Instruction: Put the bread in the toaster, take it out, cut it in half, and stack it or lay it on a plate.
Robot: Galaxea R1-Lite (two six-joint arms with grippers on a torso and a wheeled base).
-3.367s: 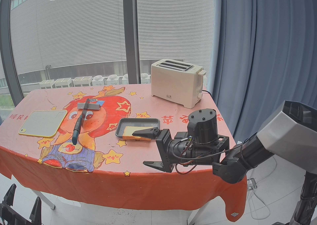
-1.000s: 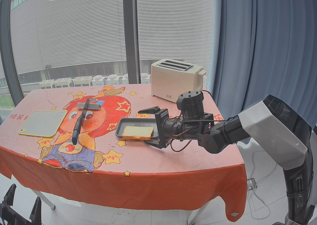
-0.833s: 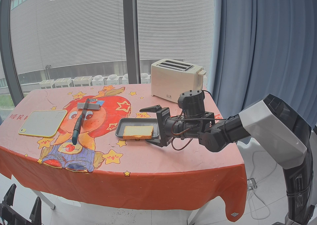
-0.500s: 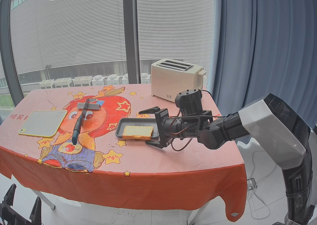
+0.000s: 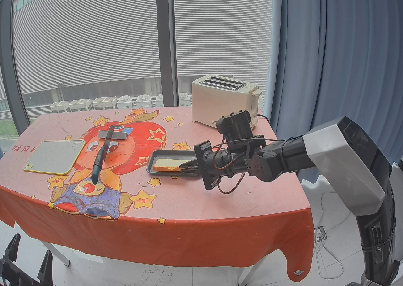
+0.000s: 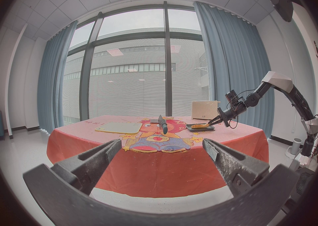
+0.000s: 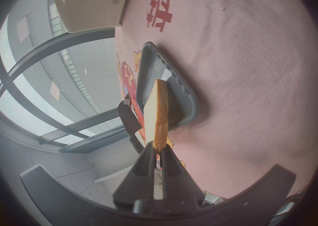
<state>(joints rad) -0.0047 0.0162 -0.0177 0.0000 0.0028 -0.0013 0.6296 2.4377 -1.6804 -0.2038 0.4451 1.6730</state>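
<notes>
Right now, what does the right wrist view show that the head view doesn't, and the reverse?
Right wrist view: close up, the right gripper shut on the crust edge of the brown-crusted bread slice, seen edge-on over the dark grey rectangular tray.
Head view: the pale green cutting board and the slots on top of the cream toaster.
Both: gripper, slice, tray, the toaster's side and the orange patterned tablecloth.

Head camera overlooks the table (image 5: 252, 203); right wrist near bread (image 7: 155, 114), left far.
</notes>
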